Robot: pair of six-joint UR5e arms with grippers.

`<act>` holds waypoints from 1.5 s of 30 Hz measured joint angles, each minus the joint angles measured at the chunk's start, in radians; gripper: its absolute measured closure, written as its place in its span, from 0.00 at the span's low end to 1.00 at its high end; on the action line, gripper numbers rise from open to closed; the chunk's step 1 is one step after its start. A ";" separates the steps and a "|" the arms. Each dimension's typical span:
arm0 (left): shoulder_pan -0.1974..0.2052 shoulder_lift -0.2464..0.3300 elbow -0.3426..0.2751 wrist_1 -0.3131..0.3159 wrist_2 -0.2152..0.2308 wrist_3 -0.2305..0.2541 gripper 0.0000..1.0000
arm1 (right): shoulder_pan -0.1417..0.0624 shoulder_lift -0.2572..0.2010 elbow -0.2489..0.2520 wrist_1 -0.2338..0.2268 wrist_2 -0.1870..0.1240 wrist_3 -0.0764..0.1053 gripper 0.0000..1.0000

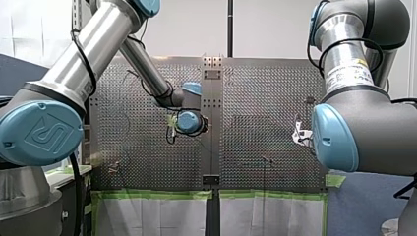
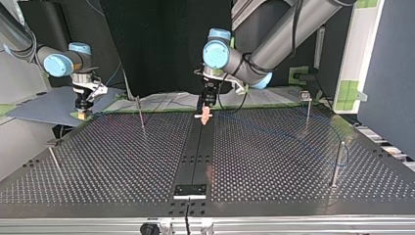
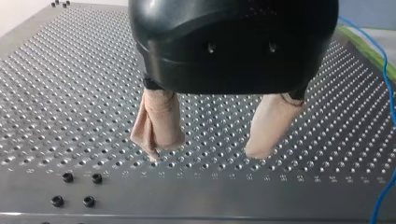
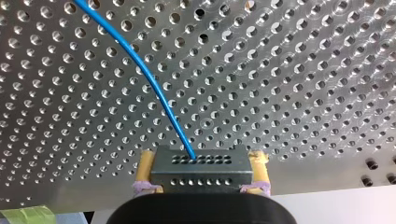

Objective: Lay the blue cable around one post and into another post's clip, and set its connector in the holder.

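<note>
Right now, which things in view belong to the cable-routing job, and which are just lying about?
Job: blue cable; connector, held in my right gripper; post; my left gripper, open and empty.
Lying about: green tape; black screws.

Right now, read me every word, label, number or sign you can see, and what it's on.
No text is legible anywhere.
White and yellow label on my right arm: print too blurred to read.
Raised logo on the blue joint cap of my left arm: a symbol, no readable letters.
The connector in my right claw: holes only, no print.
</note>
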 joint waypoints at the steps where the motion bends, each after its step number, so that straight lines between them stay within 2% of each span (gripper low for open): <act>1: -0.004 0.008 -0.008 -0.004 -0.001 -0.002 0.03 | 0.000 0.000 0.000 0.000 0.000 0.000 1.00; 6: -0.007 0.056 -0.056 -0.025 -0.031 -0.035 0.03 | 0.000 0.002 0.000 0.000 0.000 -0.001 1.00; 13: 0.007 0.127 -0.127 -0.006 -0.098 -0.104 0.03 | 0.000 0.004 0.000 0.001 0.000 -0.002 1.00; 21: 0.042 0.209 -0.208 -0.036 -0.179 -0.185 0.03 | 0.001 0.006 0.001 -0.001 0.000 -0.004 1.00; 24: 0.066 0.238 -0.238 -0.051 -0.192 -0.215 0.03 | 0.001 0.007 0.001 -0.001 0.000 -0.005 1.00; 29: 0.117 0.291 -0.291 -0.073 -0.157 -0.268 0.03 | 0.000 0.007 0.001 0.001 0.000 -0.010 1.00; 35: 0.176 0.350 -0.350 -0.067 -0.100 -0.327 0.03 | -0.002 0.008 0.000 0.003 0.000 -0.009 1.00; 45: 0.281 0.455 -0.455 0.007 0.006 -0.432 0.03 | -0.004 0.009 0.000 0.006 0.001 -0.008 1.00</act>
